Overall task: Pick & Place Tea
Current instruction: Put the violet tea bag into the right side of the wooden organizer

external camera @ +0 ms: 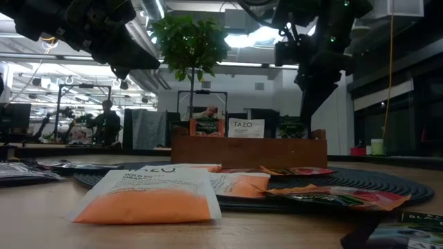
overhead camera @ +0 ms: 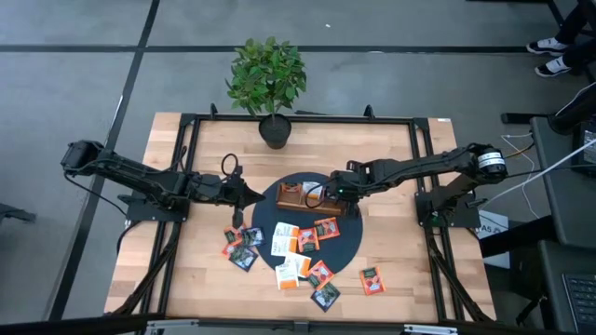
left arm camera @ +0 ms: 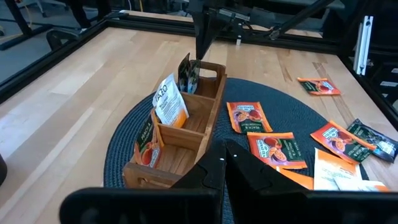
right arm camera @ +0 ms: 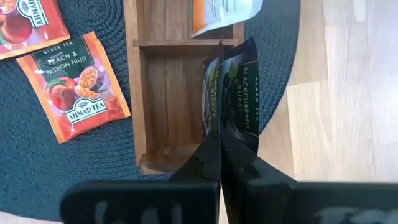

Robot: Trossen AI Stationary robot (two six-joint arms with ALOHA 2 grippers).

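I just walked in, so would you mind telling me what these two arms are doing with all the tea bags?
The robot is sorting tea sachets into the wooden tray on the round dark mat. The right gripper, shut, holds a dark Blackcurrant sachet upright over an end compartment. The left gripper waits shut beside the mat. Three compartments already hold a sachet each; many orange, white and dark ones still lie loose on the mat and table.

High view looks straight down; low view level at worktop [overhead camera: 186, 270] height; wrist views close; all share tray [left arm camera: 186, 124].
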